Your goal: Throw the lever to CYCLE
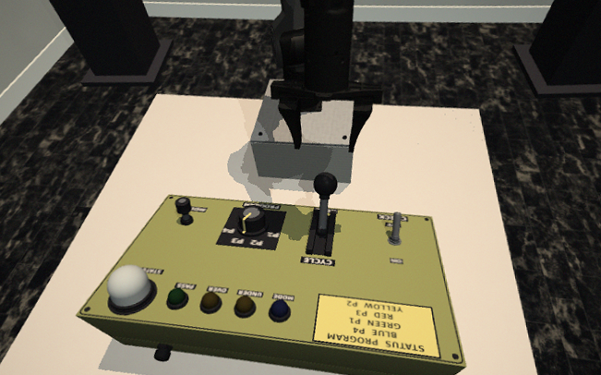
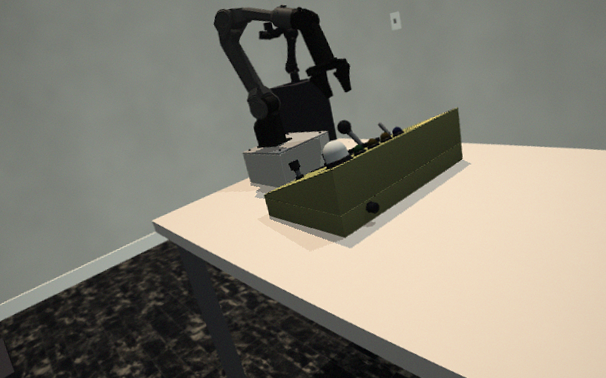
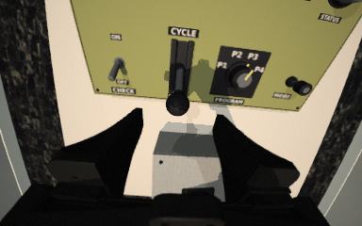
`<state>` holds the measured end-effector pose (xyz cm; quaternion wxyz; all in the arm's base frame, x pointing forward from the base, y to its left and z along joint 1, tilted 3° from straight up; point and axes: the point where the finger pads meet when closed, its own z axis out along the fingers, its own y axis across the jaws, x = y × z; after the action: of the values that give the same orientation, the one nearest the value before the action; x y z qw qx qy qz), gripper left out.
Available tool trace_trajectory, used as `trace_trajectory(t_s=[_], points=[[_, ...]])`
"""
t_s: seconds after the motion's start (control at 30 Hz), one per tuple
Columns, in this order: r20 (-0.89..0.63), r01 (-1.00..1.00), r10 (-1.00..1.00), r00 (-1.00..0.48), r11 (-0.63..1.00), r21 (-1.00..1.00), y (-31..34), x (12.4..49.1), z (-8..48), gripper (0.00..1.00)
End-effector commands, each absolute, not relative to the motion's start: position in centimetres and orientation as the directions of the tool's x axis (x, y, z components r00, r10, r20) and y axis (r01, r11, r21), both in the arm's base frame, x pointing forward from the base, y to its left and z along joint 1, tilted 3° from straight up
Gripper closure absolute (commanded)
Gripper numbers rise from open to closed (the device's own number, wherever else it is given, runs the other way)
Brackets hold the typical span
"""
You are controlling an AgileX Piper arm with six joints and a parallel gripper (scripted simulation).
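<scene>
The olive console sits on the table. Its lever with a black ball knob stands in a black slot, leaning to the end away from the CYCLE label. In the wrist view the knob lies at the near end of the slot, with the CYCLE label at the far end. My gripper is open and empty. It hangs above and just behind the knob, apart from it. In the exterior view the gripper is well above the knob.
On the console are a rotary PROGRAM knob, a small black MODE button, a grey toggle switch, a white dome lamp, several status lamps and a yellow legend plate. The arm's grey base box stands behind the console.
</scene>
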<state>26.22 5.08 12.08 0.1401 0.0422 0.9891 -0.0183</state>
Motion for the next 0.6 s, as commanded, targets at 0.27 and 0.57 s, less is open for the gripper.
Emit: trace_trajectory(t_s=[0.27,0.57], points=[[-0.282,0.090,0.079,-0.956,0.996,-0.025,5.14,26.30,12.12,0.06],[-0.282,0.090,0.079,-0.956,0.996,-0.025,5.14,26.30,12.12,0.06]])
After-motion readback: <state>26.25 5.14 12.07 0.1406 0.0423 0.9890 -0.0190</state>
